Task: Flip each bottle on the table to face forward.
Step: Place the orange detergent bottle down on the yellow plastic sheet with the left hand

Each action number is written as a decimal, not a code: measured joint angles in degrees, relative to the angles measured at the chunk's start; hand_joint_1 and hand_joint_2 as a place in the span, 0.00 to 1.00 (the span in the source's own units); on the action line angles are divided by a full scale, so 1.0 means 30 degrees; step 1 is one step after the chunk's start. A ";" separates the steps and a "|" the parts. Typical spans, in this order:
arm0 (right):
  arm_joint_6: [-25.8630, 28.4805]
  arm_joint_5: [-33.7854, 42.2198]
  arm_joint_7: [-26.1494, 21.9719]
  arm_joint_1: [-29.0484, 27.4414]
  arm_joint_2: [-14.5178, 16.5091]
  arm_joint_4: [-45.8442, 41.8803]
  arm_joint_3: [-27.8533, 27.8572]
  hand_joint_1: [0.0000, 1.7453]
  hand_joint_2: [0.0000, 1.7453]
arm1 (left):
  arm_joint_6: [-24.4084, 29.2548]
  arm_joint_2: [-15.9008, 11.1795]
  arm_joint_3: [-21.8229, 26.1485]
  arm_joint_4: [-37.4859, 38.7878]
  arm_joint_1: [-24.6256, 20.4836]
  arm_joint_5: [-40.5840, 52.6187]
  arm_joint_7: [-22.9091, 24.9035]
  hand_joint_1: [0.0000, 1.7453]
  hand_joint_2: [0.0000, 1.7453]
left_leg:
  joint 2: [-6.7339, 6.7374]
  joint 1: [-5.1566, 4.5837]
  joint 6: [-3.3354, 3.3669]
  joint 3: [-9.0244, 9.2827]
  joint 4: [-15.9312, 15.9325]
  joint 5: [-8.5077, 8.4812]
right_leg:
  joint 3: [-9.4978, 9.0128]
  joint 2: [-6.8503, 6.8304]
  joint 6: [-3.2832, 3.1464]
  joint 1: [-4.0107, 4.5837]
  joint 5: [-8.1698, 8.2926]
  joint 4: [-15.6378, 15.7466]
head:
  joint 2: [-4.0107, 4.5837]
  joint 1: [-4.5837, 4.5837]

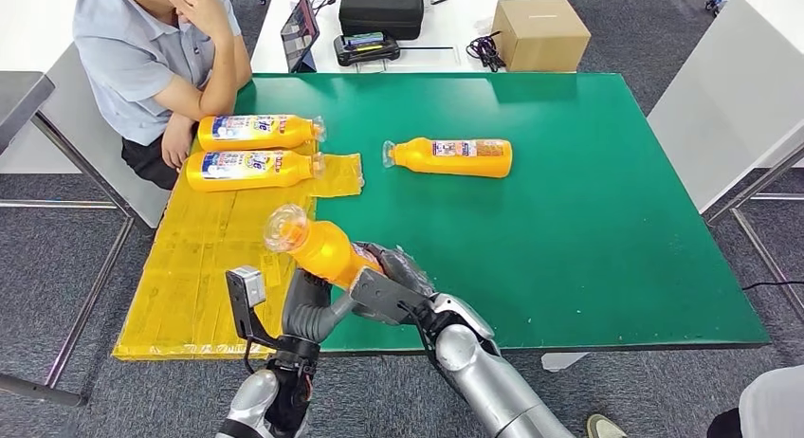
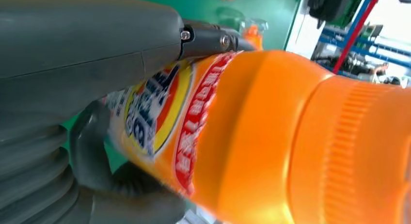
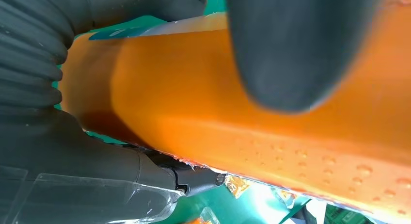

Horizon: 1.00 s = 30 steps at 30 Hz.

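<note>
Four orange bottles are in view: two lie side by side on the yellow mat (image 1: 190, 267) at upper left, the far one (image 1: 256, 132) and the near one (image 1: 248, 169), and a third (image 1: 453, 157) lies alone on the green table (image 1: 588, 220) at upper centre. The fourth, the held bottle (image 1: 318, 246), is raised at lower centre, tilted with its clear cap toward upper left. Both the left hand (image 1: 308, 310) and the right hand (image 1: 389, 282) grasp its body, and one person (image 1: 152, 49) sits at upper left.

The glossy orange plastic bottle (image 1: 322, 249) has a ribbed cap and printed label — below it, the matt green tabletop (image 1: 588, 220) and crinkled yellow plastic sheet (image 1: 199, 258).
</note>
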<state>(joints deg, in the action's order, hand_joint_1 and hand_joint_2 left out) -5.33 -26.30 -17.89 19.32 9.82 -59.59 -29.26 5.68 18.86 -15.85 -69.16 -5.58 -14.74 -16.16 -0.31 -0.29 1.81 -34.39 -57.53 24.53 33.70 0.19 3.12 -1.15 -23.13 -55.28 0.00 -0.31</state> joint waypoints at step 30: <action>0.0076 0.0372 0.0135 0.0425 0.0038 0.0346 -0.0717 1.00 1.00 | 0.1173 0.0000 -0.0188 0.0785 -0.0693 -0.0353 -0.1237 1.00 1.00 | -0.0010 -0.0001 0.0000 -0.0007 -0.0001 -0.0001 | -0.0001 -0.0008 0.0001 -0.0002 0.0000 -0.0001 | 0.0000 0.0006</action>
<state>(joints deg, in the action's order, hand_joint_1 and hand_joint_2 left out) -5.10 -25.18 -17.49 20.60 9.94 -58.55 -31.41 9.20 18.86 -16.41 -66.81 -7.66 -15.80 -19.87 -0.34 -0.29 1.81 -34.41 -57.53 24.53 33.70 0.16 3.12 -1.15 -23.13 -55.29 0.00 -0.29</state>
